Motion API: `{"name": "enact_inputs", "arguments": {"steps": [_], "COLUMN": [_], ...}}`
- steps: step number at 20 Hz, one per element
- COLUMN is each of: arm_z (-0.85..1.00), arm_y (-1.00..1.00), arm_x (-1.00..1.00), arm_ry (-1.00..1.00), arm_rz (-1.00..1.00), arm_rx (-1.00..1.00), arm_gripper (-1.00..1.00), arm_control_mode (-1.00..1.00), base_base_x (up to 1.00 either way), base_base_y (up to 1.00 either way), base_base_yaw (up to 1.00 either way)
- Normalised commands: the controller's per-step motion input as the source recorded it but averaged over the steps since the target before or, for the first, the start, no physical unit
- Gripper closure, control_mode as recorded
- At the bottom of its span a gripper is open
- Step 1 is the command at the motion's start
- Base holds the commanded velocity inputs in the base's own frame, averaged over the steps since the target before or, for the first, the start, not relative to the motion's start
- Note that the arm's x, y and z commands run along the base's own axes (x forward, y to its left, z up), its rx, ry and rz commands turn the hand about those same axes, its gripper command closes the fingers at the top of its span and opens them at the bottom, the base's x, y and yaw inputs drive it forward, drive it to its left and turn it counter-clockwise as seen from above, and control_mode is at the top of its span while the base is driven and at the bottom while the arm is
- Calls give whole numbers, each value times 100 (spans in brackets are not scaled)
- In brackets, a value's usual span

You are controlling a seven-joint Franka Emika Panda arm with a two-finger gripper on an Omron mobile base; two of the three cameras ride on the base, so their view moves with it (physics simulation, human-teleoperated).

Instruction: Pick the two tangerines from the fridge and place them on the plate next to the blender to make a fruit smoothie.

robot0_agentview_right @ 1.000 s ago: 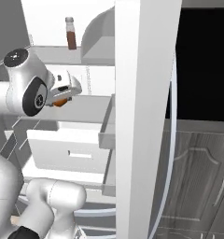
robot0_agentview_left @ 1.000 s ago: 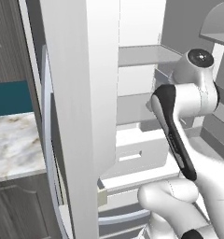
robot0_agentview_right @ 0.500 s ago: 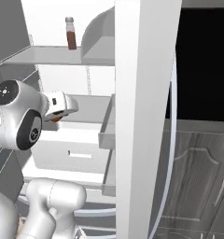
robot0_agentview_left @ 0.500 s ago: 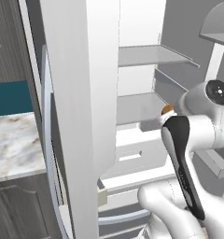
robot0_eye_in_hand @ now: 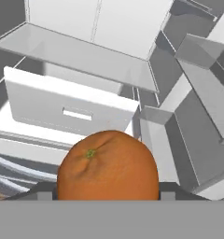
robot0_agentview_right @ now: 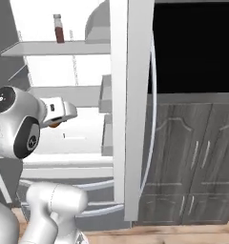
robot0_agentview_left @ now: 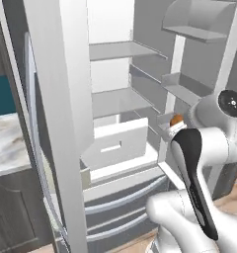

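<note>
One tangerine [robot0_eye_in_hand: 108, 165], round and orange, sits between my gripper's jaws and takes up the lower middle of the hand view. It peeks out as a small orange spot at the gripper [robot0_agentview_left: 173, 124] in the left base view and under the gripper [robot0_agentview_right: 59, 114] in the right base view. My gripper is shut on it, held in front of the open fridge [robot0_agentview_left: 115, 59], just outside the white drawer level. The plate and the blender are out of view.
The fridge's open doors [robot0_agentview_left: 56, 123] [robot0_agentview_right: 128, 95] flank my arm. A white drawer [robot0_agentview_left: 115, 143] juts out below grey shelves. A small bottle [robot0_agentview_right: 59, 28] stands on an upper shelf. Door bins [robot0_agentview_left: 184, 84] hang to the right. Dark cabinets [robot0_agentview_right: 192, 157] and a marble counter [robot0_agentview_left: 7, 143] border the fridge.
My hand has dropped and drawn back from the fridge shelves with the tangerine still held. The whole scene has shifted slightly, so the camera has moved too.
</note>
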Motion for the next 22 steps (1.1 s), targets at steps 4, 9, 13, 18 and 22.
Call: {"name": "enact_inputs", "arguments": {"steps": [4, 9, 13, 18, 22], "arm_z": [0, 0, 0, 0, 0], "arm_y": [0, 0, 0, 0, 0], "arm_x": [0, 0, 0, 0, 0], "arm_ry": [0, 0, 0, 0, 0], "arm_rz": [0, 0, 0, 0, 0], "arm_rx": [0, 0, 0, 0, 0], "arm_gripper": [100, 100, 100, 100, 100], "arm_control_mode": [100, 100, 100, 100, 100], "base_base_x": [-70, -28, 0, 79, 100], "base_base_y": [0, -1, -57, -36, 53], "base_base_yaw": [-80, -91, -81, -50, -41]}}
